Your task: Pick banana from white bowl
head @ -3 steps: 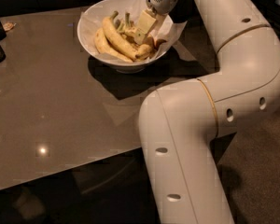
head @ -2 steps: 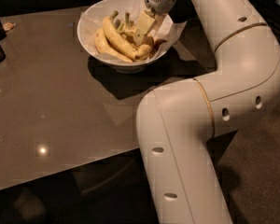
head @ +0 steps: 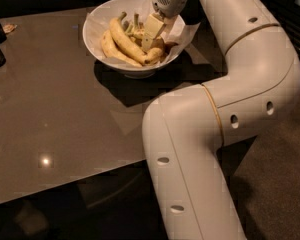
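Little has moved in the last second: the arm (head: 190,134) has eased its elbow slightly left, and the gripper (head: 150,36) remains down inside the bowl (head: 97,21). Nearest you, the thick white arm bends up over the dark table (head: 50,109). Towards the far edge sits the paper-lined bowl. You cannot tell whether the gripper, over its right half, is spread or closed. The short speckled banana (head: 155,55) lies just below its tip, long axis roughly left to right, longer bananas (head: 122,39) to its left.
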Motion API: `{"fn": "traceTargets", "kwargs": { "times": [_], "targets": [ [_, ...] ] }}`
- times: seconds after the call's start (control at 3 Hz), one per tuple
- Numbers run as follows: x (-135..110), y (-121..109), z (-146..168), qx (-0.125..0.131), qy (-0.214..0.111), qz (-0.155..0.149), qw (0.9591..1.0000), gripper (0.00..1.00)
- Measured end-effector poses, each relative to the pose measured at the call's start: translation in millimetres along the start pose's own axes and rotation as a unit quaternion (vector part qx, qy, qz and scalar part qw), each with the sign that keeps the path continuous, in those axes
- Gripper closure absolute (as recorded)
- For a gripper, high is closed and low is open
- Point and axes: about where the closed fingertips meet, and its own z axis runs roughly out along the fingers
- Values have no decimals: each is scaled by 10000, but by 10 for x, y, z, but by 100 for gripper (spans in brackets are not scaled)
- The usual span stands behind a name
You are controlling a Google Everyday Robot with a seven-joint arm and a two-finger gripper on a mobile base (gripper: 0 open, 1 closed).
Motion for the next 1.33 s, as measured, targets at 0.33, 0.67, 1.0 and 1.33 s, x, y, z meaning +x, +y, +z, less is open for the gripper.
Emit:
{"fn": "traceTargets", "kwargs": {
  "times": [0.33, 0.67, 1.0, 1.33],
  "targets": [
    [17, 0, 108, -90, 61, 23, 9999, 28],
    [39, -6, 215, -169, 122, 51, 9998, 28],
    [34, -5, 215, -156, 139, -47, 9998, 47],
    [34, -5, 215, -156, 139, -48, 9998, 70]
  ]
}}
